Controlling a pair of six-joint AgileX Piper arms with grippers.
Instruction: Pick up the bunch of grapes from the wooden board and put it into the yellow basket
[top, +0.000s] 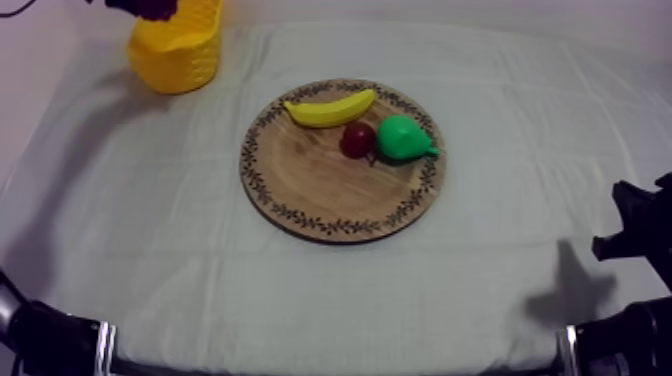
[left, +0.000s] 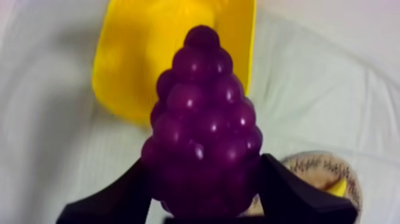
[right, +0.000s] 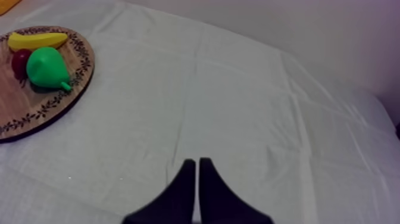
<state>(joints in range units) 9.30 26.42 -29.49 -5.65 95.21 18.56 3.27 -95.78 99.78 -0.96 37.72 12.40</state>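
The purple bunch of grapes hangs between the two black fingers of my left gripper, which is shut on it. It is held right above the open mouth of the yellow basket. From above, the grapes sit over the basket at the table's far left. The round wooden board lies mid-table. My right gripper is shut on nothing, low over bare cloth at the right side.
On the board lie a banana, a small red fruit and a green pear. From the right wrist, board, pear and banana lie off to the side.
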